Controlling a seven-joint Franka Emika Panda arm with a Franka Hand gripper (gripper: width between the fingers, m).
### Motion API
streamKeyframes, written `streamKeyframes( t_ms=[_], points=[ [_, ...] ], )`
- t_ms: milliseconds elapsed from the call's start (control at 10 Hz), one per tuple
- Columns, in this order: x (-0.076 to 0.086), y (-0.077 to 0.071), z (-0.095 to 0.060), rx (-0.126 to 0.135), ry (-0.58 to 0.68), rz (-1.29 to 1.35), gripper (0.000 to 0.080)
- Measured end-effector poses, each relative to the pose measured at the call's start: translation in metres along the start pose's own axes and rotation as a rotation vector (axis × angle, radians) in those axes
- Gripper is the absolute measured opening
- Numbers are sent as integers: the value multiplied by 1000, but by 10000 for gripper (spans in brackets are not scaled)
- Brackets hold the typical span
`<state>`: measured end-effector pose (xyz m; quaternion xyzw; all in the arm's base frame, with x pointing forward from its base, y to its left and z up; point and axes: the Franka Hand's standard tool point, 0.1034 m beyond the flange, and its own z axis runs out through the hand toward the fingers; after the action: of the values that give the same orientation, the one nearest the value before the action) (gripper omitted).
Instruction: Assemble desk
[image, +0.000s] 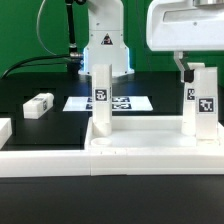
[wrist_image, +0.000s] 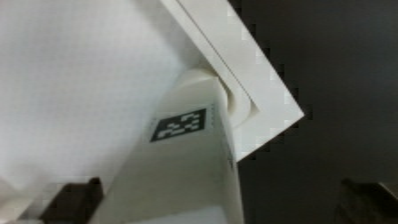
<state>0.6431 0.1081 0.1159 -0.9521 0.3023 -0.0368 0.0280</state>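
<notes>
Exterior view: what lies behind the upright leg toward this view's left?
The marker board lies flat on the table behind that leg. The leg covers a strip of it, so any tags there cannot be seen.

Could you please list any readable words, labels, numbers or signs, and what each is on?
No words or numbers.
Only coded black-and-white tags: on the upright leg at the exterior view's left, the upright leg at its right, the lying leg and the marker board; and a triangular warning sign on the back robot's white base.

two legs stand on the desk top, marker board behind.
</notes>
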Motion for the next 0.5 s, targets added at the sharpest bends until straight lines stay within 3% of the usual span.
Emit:
streamKeyframes(
  t_ms=[100,200,300,500],
  points=[
    [0,0,0,0,0,9,649],
    [0,1,0,0,0,46,520],
    [0,1,0,0,0,45,520],
    [0,1,1,1,-1,229,288]
  ],
)
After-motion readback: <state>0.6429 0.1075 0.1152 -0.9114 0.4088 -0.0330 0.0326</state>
